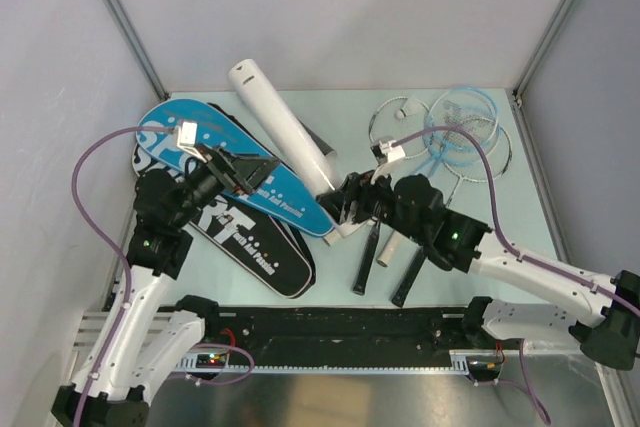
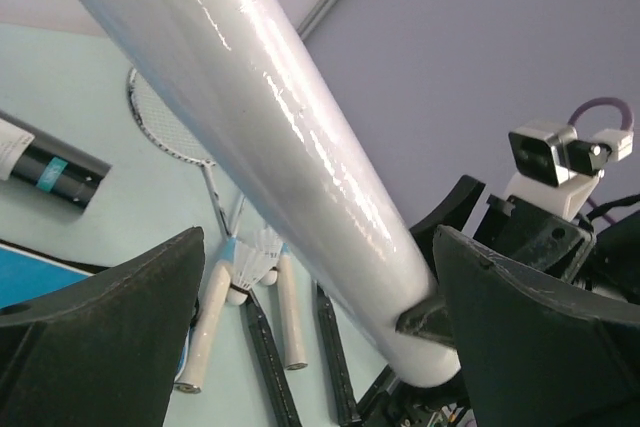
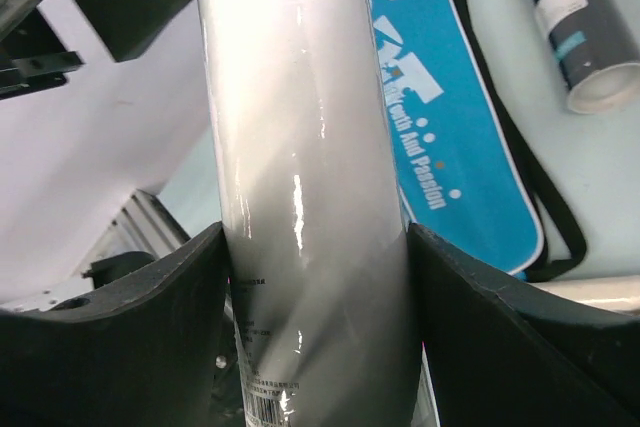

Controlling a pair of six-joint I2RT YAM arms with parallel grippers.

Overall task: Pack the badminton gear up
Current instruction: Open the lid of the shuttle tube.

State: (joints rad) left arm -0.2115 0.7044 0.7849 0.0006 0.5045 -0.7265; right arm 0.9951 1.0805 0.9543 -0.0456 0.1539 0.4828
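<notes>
A long white tube (image 1: 285, 132) slants up over the table, and my right gripper (image 1: 338, 209) is shut on its lower end; both pads press its sides in the right wrist view (image 3: 315, 237). My left gripper (image 1: 265, 172) hovers open over the blue SPORT bag (image 1: 225, 162). In the left wrist view the tube (image 2: 280, 147) crosses the gap between the left gripper's (image 2: 320, 247) wide jaws without touching them. A black bag (image 1: 255, 252) lies under the blue one. Rackets (image 1: 455, 132) lie at the right, handles (image 2: 290, 317) toward the arms, a shuttlecock (image 2: 255, 267) among them.
A black tube (image 3: 580, 27) with a white end lies by the blue bag (image 3: 450, 97), partly hidden behind the white tube in the top view. Grey walls close in the table on three sides. The arms' base rail (image 1: 330, 332) runs along the near edge.
</notes>
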